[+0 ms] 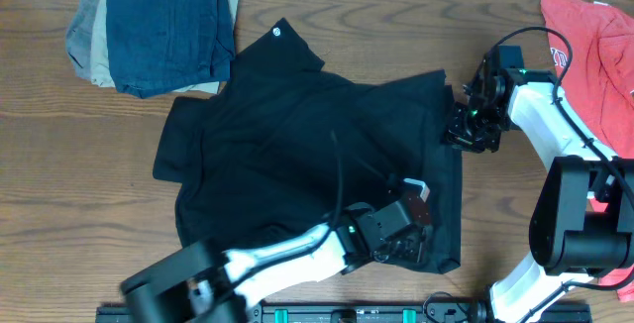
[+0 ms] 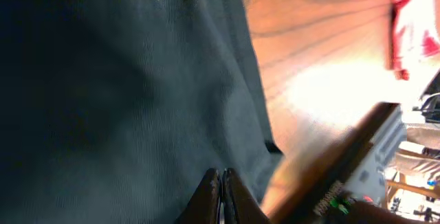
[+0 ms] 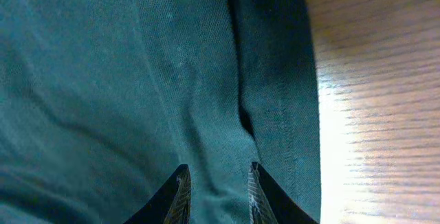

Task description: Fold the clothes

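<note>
Beside the clothes (image 1: 287,140), folded garments (image 1: 163,31)

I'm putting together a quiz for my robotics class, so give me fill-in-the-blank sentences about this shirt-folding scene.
1. The table under the black T-shirt looks made of ___.
2. The right gripper is open, while the left gripper is ___.
3. The other T-shirt, at the table's right edge, is ___.
Missing words: wood; shut; red.

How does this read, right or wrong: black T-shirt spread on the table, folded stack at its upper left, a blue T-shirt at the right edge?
One error: the overhead view shows the right-edge T-shirt is red, not blue. The black T-shirt and folded stack are as stated.
</note>
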{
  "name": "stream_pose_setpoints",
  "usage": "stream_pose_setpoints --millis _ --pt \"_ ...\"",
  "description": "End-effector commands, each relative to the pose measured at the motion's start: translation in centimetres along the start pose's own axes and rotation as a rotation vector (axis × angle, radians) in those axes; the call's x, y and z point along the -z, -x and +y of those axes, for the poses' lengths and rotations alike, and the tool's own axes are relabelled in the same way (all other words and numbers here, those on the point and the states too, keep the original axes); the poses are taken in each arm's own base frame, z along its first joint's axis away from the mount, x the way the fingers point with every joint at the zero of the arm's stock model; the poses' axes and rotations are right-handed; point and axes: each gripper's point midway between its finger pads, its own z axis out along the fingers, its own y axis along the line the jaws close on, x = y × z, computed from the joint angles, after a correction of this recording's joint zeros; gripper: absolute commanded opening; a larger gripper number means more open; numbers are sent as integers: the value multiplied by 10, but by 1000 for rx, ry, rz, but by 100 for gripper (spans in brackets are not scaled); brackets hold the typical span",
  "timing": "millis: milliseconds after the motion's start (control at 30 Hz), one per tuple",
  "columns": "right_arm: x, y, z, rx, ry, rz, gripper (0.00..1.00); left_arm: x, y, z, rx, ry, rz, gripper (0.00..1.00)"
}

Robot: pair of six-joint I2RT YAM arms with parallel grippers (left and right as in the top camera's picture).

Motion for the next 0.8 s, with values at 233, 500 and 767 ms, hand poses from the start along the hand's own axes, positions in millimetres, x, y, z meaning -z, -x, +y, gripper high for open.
stream_pose_setpoints --millis 233,500,767 --pt "-1 -9 4 23 21 38 27 -40 -37 3 82 -99 192 6" --pt "-2 -6 5 28 24 25 27 -32 -70 -13 93 -205 382 6" --pt "-2 -4 5 31 27 18 30 -20 -74 -34 45 -313 433 6"
